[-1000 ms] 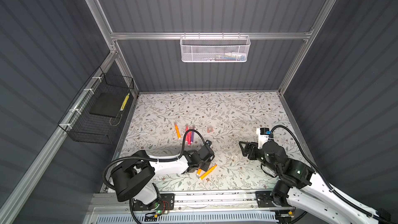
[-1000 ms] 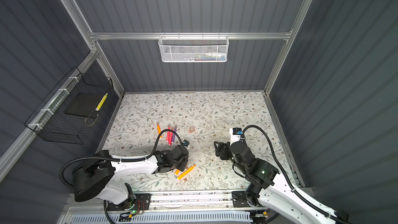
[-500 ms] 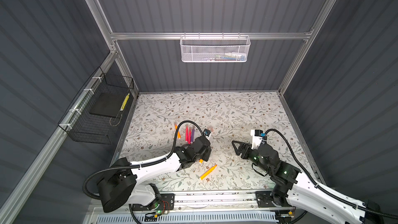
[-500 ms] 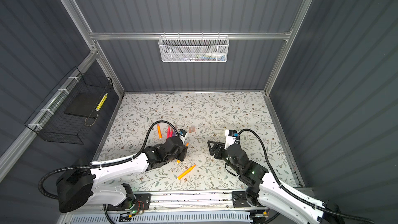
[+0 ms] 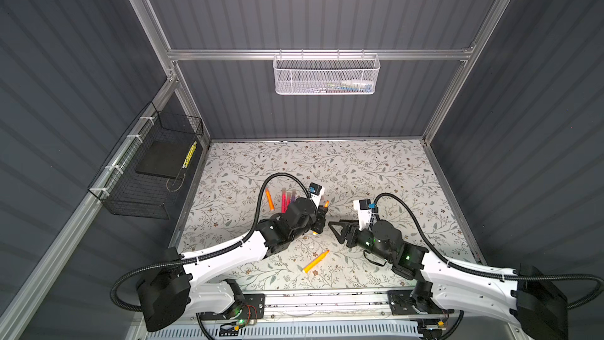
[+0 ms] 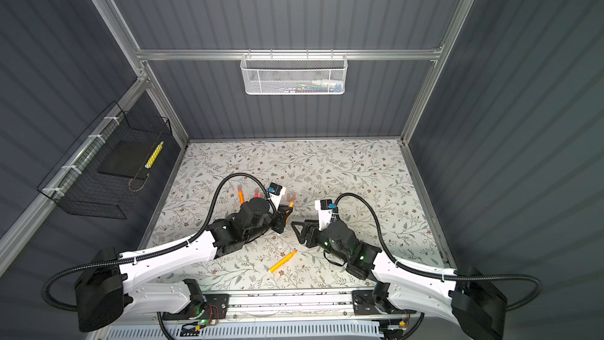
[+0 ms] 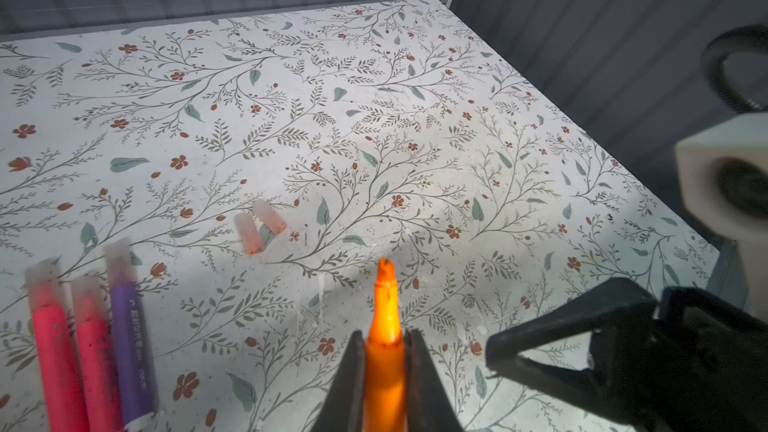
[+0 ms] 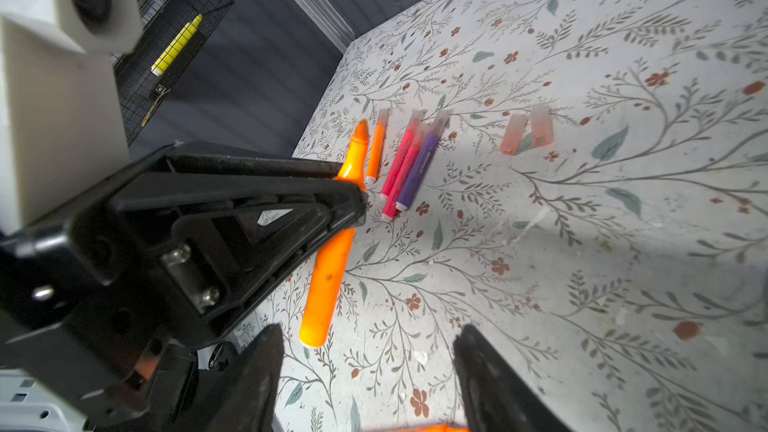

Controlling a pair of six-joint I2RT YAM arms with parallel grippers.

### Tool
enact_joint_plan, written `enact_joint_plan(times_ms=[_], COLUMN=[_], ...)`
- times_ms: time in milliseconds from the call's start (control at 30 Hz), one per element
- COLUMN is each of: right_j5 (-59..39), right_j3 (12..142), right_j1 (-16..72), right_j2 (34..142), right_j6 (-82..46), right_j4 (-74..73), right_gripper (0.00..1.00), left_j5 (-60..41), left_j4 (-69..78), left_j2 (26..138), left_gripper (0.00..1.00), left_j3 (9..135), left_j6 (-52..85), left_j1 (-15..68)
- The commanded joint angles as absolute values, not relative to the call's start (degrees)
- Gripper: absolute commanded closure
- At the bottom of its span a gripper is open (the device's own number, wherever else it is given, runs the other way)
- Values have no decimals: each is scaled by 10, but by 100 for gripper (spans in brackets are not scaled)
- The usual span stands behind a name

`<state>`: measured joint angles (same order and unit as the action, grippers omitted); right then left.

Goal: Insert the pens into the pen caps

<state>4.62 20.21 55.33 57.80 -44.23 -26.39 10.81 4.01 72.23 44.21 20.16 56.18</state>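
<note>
My left gripper (image 7: 384, 342) is shut on an uncapped orange pen (image 7: 385, 309) held above the table, its bare tip toward the back wall. In both top views it hangs mid-table (image 5: 322, 215) (image 6: 284, 214). My right gripper (image 8: 370, 351) stands open just right of it (image 5: 336, 230), empty, with the pen's rear end (image 8: 328, 284) in front of its jaws. Two loose pen caps (image 7: 249, 232) (image 7: 271, 217) lie side by side beyond. Two pink pens (image 7: 54, 326) and a purple pen (image 7: 129, 326) lie capped together; a capped orange pen (image 8: 377, 147) lies beside them.
Another bare orange pen (image 5: 316, 261) lies near the table's front edge, between the two arms. A white mesh basket (image 5: 327, 75) hangs on the back wall. A black wire basket (image 5: 147, 171) with a yellow marker hangs on the left wall.
The left gripper has carried its orange pen up and toward the middle of the table. The right gripper has moved left to meet it, its jaws somewhat narrower.
</note>
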Motion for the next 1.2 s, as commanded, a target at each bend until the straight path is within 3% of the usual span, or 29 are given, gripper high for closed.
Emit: enact_joint_plan(times_ms=[0, 567, 767, 867, 933, 1033, 1167], right_j5=[37, 36, 41, 45, 55, 72, 97], right_j3=[224, 237, 238, 235, 234, 246, 257], right_j1=[558, 559, 559, 559, 558, 555, 547], right_j2=[607, 712, 722, 726, 730, 738, 757], right_j6=[-428, -452, -458, -462, -470, -490, -512], right_j4=[-328, -443, -450, -450, -443, -396, -321], right_gripper=[35, 51, 68, 78, 82, 87, 89], left_j5=[83, 33, 37, 44, 56, 106, 189], left_j4=[58, 109, 115, 114, 110, 85, 46], left_j2=[713, 692, 705, 710, 709, 702, 677], left_gripper=[100, 100, 100, 92, 78, 49, 39], left_j3=[450, 413, 414, 413, 411, 407, 391], left_j6=[214, 248, 251, 249, 249, 253, 264], left_j1=[560, 560, 559, 559, 559, 559, 559])
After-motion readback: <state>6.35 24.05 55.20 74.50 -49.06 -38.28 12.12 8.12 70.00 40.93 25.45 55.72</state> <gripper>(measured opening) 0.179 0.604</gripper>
